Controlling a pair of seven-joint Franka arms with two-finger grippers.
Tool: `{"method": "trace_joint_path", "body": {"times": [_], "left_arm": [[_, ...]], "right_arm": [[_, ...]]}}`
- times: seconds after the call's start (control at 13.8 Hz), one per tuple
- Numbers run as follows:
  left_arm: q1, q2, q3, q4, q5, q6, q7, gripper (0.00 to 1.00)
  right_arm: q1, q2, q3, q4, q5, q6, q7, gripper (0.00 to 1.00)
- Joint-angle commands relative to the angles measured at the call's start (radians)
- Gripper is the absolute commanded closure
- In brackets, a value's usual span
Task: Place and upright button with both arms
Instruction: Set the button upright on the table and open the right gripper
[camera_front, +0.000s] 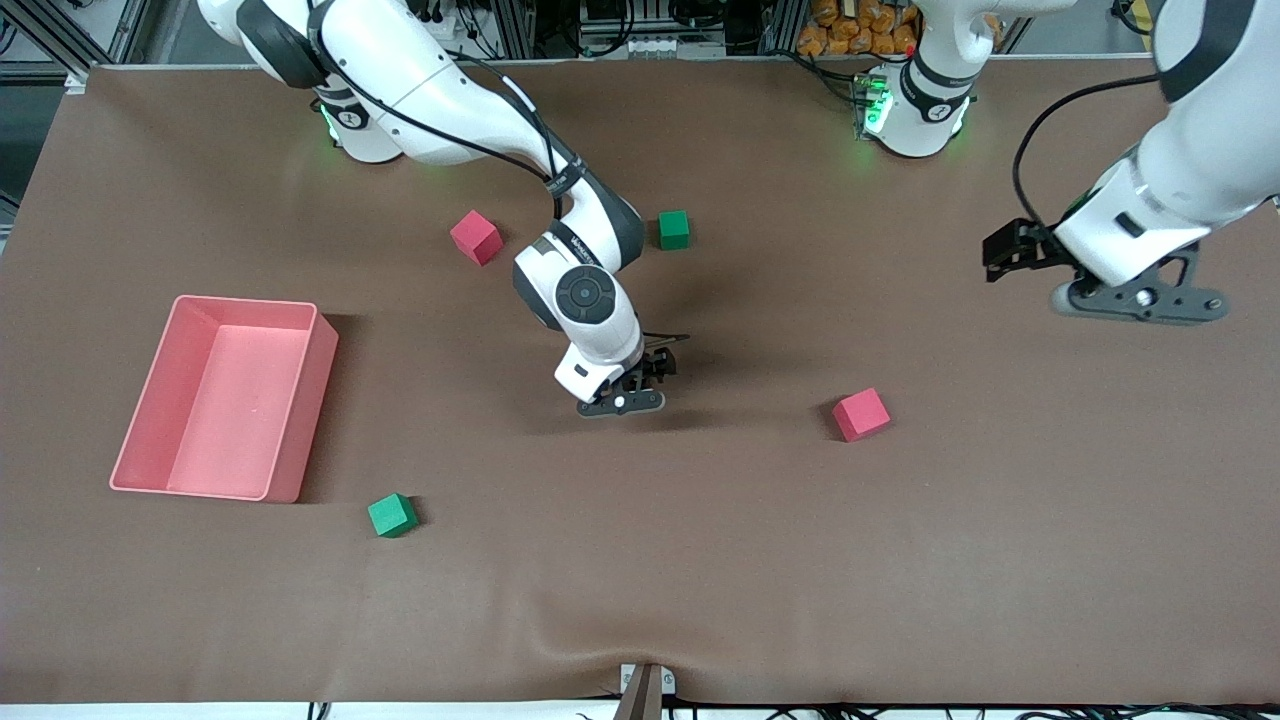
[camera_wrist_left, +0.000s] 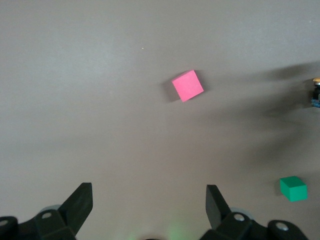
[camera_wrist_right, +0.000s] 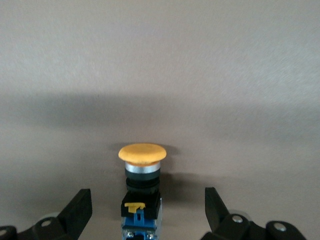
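The button (camera_wrist_right: 142, 192) lies on the brown table between the open fingers of my right gripper (camera_wrist_right: 147, 200). Its orange cap points away from the hand, and its black and blue body is nearest the palm. The fingers stand apart on either side and do not touch it. In the front view my right gripper (camera_front: 655, 368) is low over the middle of the table and hides the button. The button also shows at the edge of the left wrist view (camera_wrist_left: 316, 92). My left gripper (camera_front: 1010, 250) is open and empty (camera_wrist_left: 148, 192), held above the table at the left arm's end.
A pink cube (camera_front: 861, 414) lies between the two grippers and shows in the left wrist view (camera_wrist_left: 188, 85). A green cube (camera_front: 674, 229) and a pink cube (camera_front: 476, 237) lie nearer the bases. A green cube (camera_front: 392, 515) sits by a pink tray (camera_front: 322, 370).
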Motion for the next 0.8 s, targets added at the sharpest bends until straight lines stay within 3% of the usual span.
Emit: {"method": "trace_joint_path", "body": {"times": [0.0, 0.29, 0.51, 0.73], "left_arm": [[-0.014, 0.046, -0.001, 0.034, 0.013, 0.0, -0.004, 0.0], [-0.051, 0.094, -0.001, 0.035, 0.008, 0.016, -0.01, 0.0], [-0.086, 0.135, -0.007, 0.035, -0.006, 0.084, -0.047, 0.0], [-0.098, 0.188, -0.007, 0.041, -0.035, 0.135, -0.051, 0.0]], "right_arm": [[-0.032, -0.061, 0.001, -0.003, 0.008, -0.065, 0.011, 0.0], [-0.177, -0.217, 0.001, -0.009, 0.009, -0.29, -0.011, 0.0], [-0.28, -0.329, 0.001, -0.03, 0.006, -0.303, -0.023, 0.0], [-0.358, -0.458, 0.001, -0.076, 0.005, -0.403, -0.131, 0.0]]}}
